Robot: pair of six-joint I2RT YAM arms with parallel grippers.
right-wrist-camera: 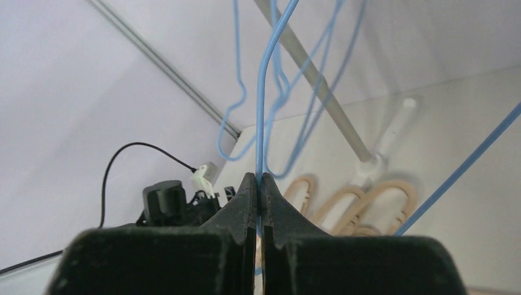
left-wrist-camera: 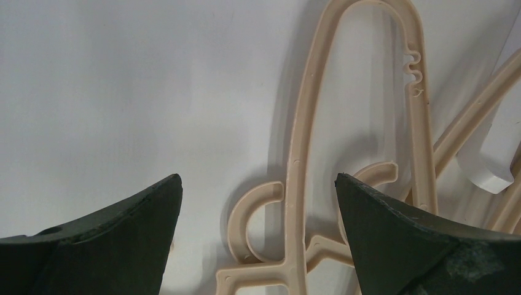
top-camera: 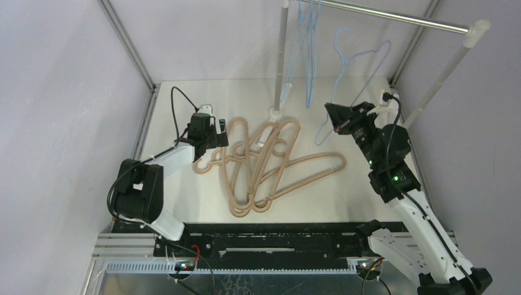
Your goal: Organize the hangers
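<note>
Several tan hangers (top-camera: 270, 166) lie overlapped on the table's middle. My left gripper (top-camera: 216, 132) is open just above their left end; in its wrist view its tips (left-wrist-camera: 258, 184) straddle a tan hook (left-wrist-camera: 255, 218) and a long tan bar (left-wrist-camera: 301, 153). My right gripper (top-camera: 333, 118) is shut on a thin light-blue hanger (top-camera: 362, 64) and holds it raised below the rail; the wire (right-wrist-camera: 264, 92) runs up from between its fingers (right-wrist-camera: 258, 184). Other light-blue hangers (top-camera: 307, 43) hang on the silver rail (top-camera: 393, 17).
The rail's white posts stand at the table's back middle (top-camera: 281, 67) and far right (top-camera: 445, 74). A white post foot (left-wrist-camera: 491, 160) lies among the tan hangers. Grey walls close the left, back and right sides.
</note>
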